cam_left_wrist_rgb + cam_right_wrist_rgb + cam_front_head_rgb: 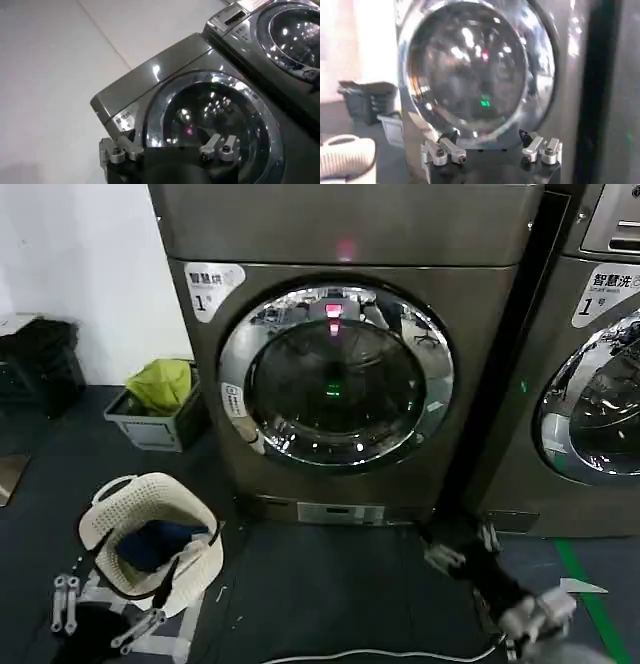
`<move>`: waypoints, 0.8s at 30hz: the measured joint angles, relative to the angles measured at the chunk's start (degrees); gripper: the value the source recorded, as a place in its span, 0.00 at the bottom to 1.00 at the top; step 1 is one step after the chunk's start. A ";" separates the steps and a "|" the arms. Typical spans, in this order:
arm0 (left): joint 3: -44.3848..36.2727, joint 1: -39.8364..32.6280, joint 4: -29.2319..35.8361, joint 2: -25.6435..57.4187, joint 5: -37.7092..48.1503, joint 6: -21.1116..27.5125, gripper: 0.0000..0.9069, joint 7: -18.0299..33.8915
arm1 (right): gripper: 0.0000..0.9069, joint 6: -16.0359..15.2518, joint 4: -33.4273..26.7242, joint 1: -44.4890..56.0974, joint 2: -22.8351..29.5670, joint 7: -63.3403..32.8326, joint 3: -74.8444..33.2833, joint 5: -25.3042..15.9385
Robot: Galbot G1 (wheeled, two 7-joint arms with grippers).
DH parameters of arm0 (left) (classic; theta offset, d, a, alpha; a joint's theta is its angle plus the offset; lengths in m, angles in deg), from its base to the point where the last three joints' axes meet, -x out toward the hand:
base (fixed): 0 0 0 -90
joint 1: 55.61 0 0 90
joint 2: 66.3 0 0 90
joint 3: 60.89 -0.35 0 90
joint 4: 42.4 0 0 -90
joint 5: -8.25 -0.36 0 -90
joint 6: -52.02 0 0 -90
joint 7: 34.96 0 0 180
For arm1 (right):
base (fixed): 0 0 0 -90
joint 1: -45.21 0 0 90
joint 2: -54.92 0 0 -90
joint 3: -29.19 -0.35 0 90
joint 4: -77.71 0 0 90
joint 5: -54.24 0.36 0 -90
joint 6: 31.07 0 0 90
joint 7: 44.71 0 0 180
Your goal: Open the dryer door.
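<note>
The dryer (340, 474) is a bronze-grey front-loader with a white "1" label and a red light. Its dryer door (335, 374), chrome-rimmed around dark glass, sits flush and shut against the front. My right gripper (463, 546) hangs low by the floor, below the machine's right corner, open and empty. In the right wrist view this gripper (490, 146) faces the dryer door (475, 65) with a gap between them. My left gripper (100, 619) is low at the front left by the basket, open; in its own view the left gripper (170, 148) looks at the dryer door (215, 120) from a distance.
A white laundry basket (195, 559) holding dark blue cloth stands on the floor front left. A grey crate (150, 429) with a yellow-green bag sits by the wall. A neighbouring machine (590, 384) stands right. A white cable (380, 652) lies on the floor.
</note>
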 joint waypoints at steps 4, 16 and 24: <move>0.00 0.02 0.37 -0.14 -0.10 0.13 1.00 -0.04 | 1.00 0.48 -2.57 -7.89 -1.36 -1.09 6.84 0.23; 0.20 0.09 0.40 -0.28 -0.19 0.24 1.00 -0.05 | 1.00 -0.31 -9.92 -27.32 0.53 -4.77 23.46 2.15; 0.27 0.04 0.40 -0.44 -0.22 0.27 1.00 -0.05 | 1.00 -0.72 -15.12 -36.63 2.76 -4.96 30.71 3.11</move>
